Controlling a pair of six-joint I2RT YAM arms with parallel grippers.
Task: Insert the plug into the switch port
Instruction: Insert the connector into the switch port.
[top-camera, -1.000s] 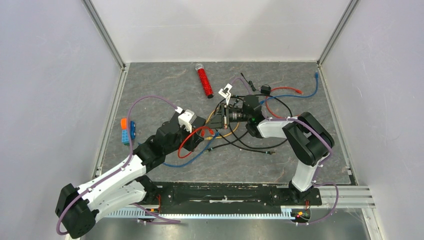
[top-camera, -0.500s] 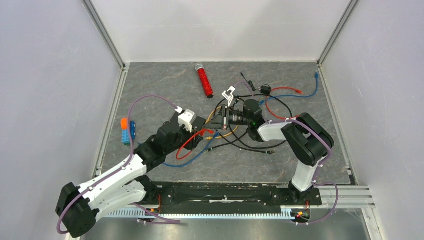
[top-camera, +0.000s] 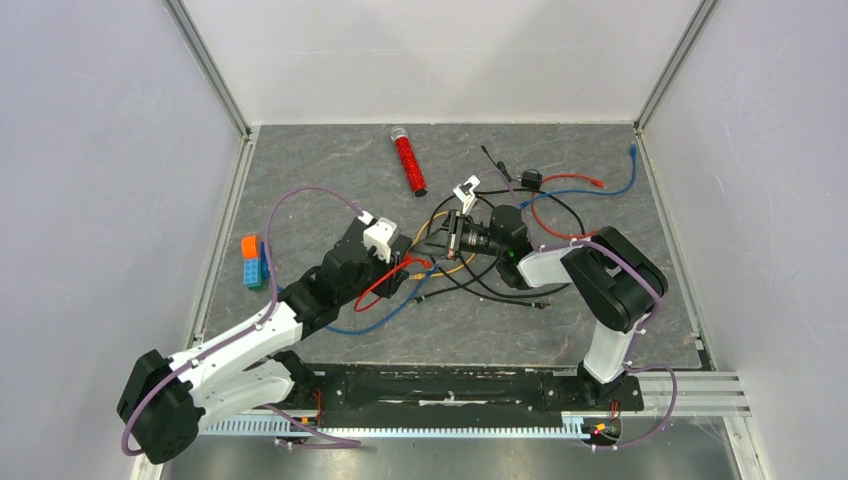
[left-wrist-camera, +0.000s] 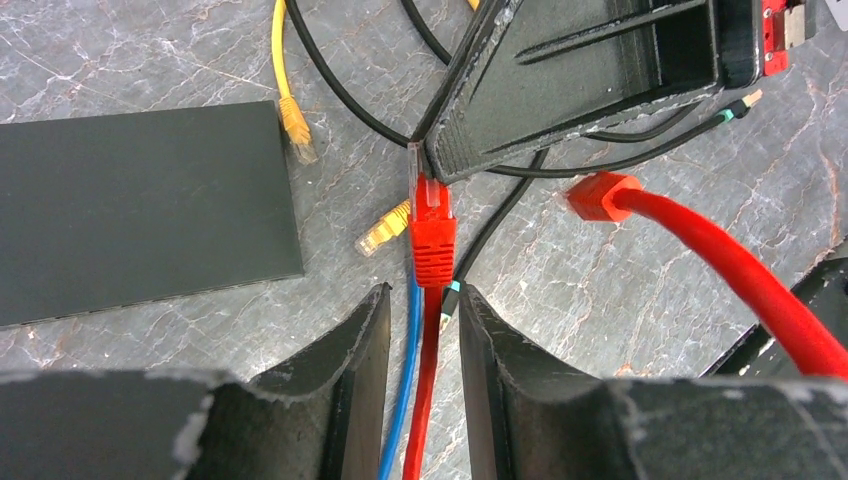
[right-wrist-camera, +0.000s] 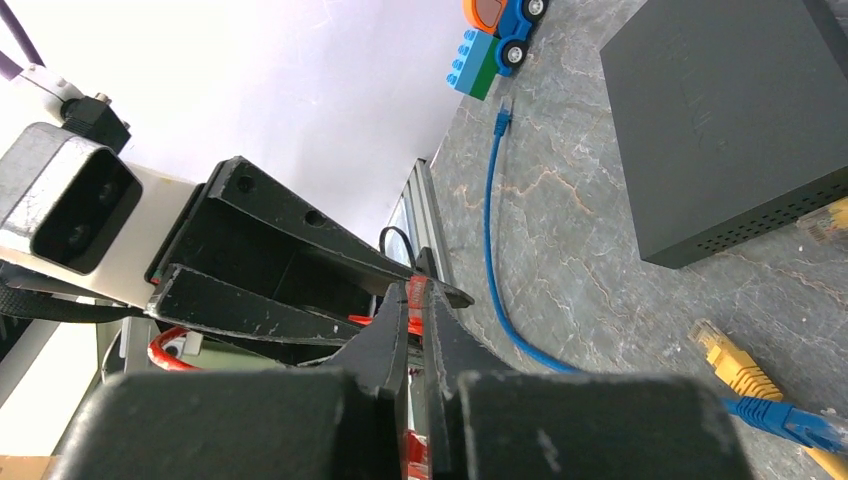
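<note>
The plug (left-wrist-camera: 432, 228) is red with a clear tip and is held above the grey mat. Its red cable runs back between my left gripper's (left-wrist-camera: 422, 292) two fingers, which stand open and apart from it. My right gripper (right-wrist-camera: 417, 285) is shut on the plug's front end (right-wrist-camera: 414, 300), and its black fingers (left-wrist-camera: 560, 90) show over the plug in the left wrist view. The flat black switch box (left-wrist-camera: 140, 200) lies just left of the plug and shows again in the right wrist view (right-wrist-camera: 720, 110). The switch port is hidden; only the box's top and vented side show.
Loose yellow plugs (left-wrist-camera: 385, 230), a blue cable (right-wrist-camera: 500, 250), black cables and a second red plug (left-wrist-camera: 600, 195) tangle round both grippers (top-camera: 430, 255). A red glitter tube (top-camera: 407, 162) lies behind. A toy brick car (top-camera: 250, 262) sits left.
My left gripper has opened and let go of the red cable. My right gripper stays shut on the plug's tip, and its wrist has shifted slightly right.
</note>
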